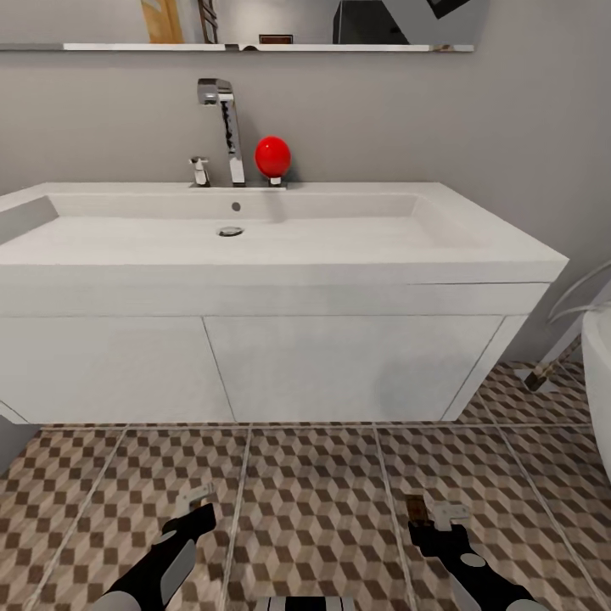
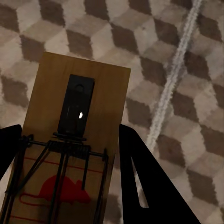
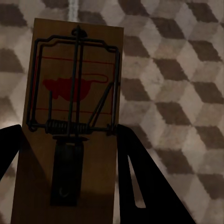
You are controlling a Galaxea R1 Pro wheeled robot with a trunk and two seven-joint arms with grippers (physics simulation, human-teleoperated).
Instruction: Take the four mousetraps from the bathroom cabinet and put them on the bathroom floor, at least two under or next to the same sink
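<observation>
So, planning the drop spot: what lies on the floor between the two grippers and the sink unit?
Bare patterned bathroom floor in the head view, from the left gripper and right gripper to the sink.

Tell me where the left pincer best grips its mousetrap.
Grip the mousetrap across its two long edges, at the spring end, coming from above its flat face. The board is thin and narrow, and the fingers already flank it there, clear of the wire.

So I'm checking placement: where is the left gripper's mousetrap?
The mousetrap sits between the left gripper's fingers, above the floor before the sink.
</observation>
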